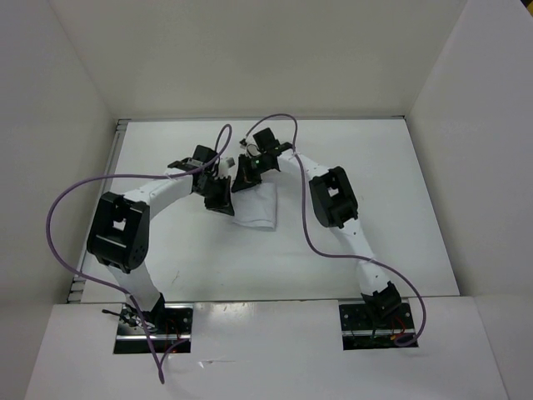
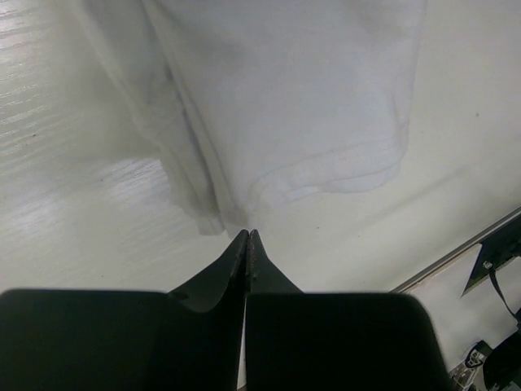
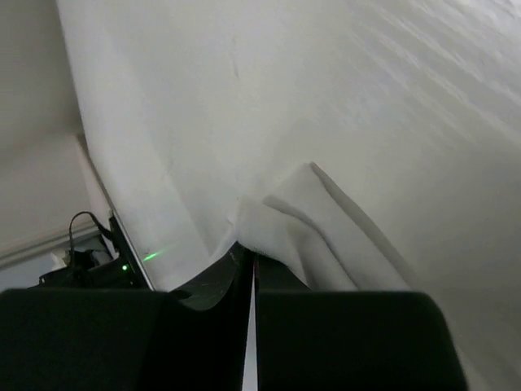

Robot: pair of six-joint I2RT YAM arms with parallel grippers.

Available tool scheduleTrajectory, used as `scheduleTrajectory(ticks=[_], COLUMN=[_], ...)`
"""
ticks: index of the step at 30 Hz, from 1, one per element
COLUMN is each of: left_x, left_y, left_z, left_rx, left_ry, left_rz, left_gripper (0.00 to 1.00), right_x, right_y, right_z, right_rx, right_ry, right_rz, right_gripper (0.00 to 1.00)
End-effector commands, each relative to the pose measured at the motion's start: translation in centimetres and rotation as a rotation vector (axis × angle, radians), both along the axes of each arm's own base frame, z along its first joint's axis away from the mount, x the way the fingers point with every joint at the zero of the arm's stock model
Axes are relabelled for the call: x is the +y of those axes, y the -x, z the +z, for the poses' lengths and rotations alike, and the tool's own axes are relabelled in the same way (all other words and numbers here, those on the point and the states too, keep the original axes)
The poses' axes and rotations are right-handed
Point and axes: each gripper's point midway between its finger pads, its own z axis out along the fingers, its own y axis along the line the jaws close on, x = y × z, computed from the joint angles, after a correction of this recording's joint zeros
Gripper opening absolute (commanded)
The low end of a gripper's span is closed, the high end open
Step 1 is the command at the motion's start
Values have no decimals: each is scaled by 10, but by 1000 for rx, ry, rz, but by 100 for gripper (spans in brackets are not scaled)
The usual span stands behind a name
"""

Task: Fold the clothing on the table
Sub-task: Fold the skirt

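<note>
At the middle of the table (image 1: pixel 166 258) the cloth (image 1: pixel 260 212) lies partly raised, its left edge at both grippers. Right gripper (image 3: pixel 248 257): jaws closed on a bunched fold of cloth. Left gripper (image 2: pixel 247 236): jaws fully together, a cloth corner meeting the tips; I cannot confirm that it is pinched. Step in hand, as I judge it: finishing a fold of the already folded cloth. Next move calls for both grippers opening to release the cloth where it is. No containers in view.
</note>
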Motion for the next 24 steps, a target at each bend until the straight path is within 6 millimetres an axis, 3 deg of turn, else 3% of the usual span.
scheduleTrajectory(ticks=[1,4,6,8,11,12,14,15,18,19,20,21,22,23,24], left_x=[2,2,3,3,2,0,0,2,12,12,12,17,18,19,23], left_y=[3,5,2,1,-1,-3,-6,-13,-23,-24,-26,-28,-30,-29,-30], left_z=[17,24,29,33,44,54,68,78,103,111,125,129,133,137,142], left_rx=[-26,-33,-49,-59,-84,-107,-143,-171,-248,-268,-319,-334,-358,-372,-386], left_ry=[6,12,11,15,28,41,53,62,72,78,87,81,76,75,77], left_rz=[3,11,23,23,32,40,40,52,77,77,66,83,81,75,85], left_gripper=[0,0,0,0,1,3,12,20,38,46,47,47,50,54,56], right_x=[16,25,31,33,22,14,3,-9,-42,-71,-87,-103,-134,-151,-166], right_y=[0,5,-14,-17,-28,-33,-39,-42,-49,-52,-48,-45,-41,-33,-26], right_z=[1,-7,11,59,98,129,154,189,224,251,257,264,274,271,253], right_rx=[5,39,-60,-120,-206,-256,-322,-373,-450,-496,-490,-487,-491,-461,-408], right_ry=[-62,-75,-81,-112,-78,-81,-30,-27,87,138,175,205,259,308,375], right_rz=[73,135,148,144,93,65,10,-37,-171,-256,-288,-317,-371,-392,-403], right_gripper=[6,6,6,6,6,6,6,6,16,19,27,28,28,30,30])
